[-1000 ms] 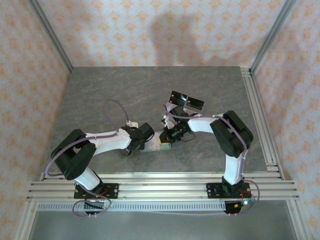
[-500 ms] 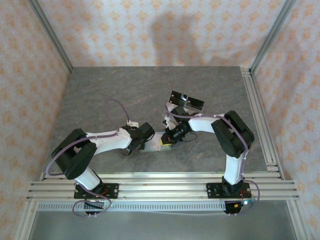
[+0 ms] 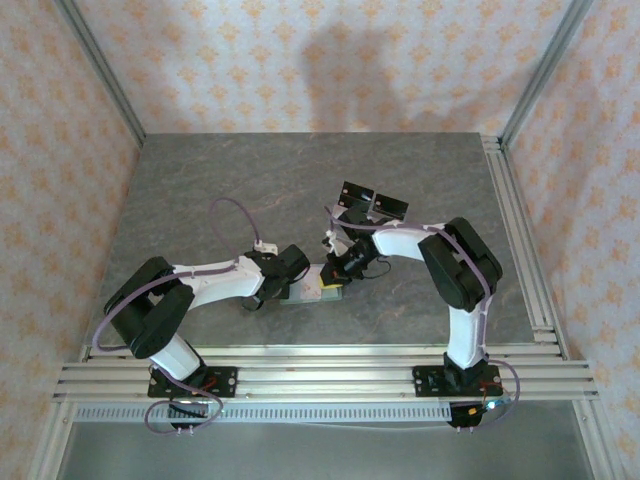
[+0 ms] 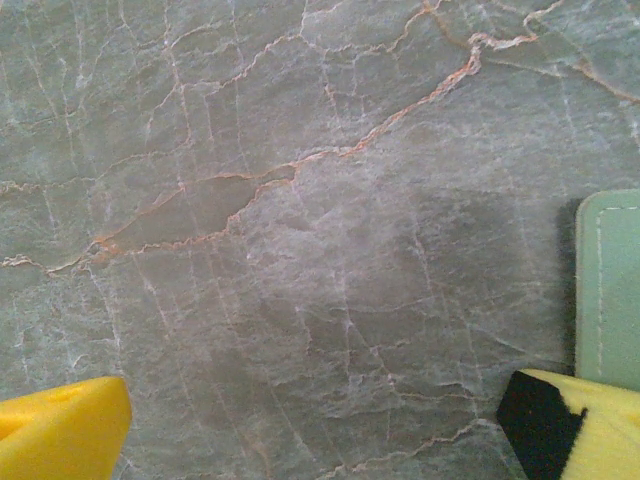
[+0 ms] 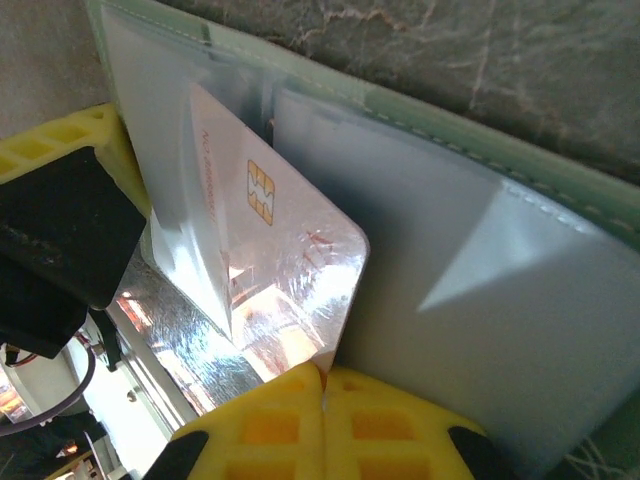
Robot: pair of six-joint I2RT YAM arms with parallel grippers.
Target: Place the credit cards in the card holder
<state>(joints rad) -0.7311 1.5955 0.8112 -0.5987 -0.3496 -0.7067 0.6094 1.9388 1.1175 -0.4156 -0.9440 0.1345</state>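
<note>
Inside card holder (image 5: 330, 88), half-hidden credit card (image 5: 285, 255)

left claw (image 3: 296, 281), right claw (image 3: 334, 275) meeting at green card holder (image 3: 308, 291); black-panelled stand (image 3: 372, 203) beyond

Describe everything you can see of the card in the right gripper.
The credit card is a thin, glossy, whitish rectangle with rounded corners. It has a gold chip near its far end, faint reddish print and a pinkish sheen. The right gripper is shut on its near edge, with the yellow fingertips pressed together. The card stands tilted against the pale inside of the open green card holder. Its far end seems tucked into the holder, but how deep is unclear.
</note>
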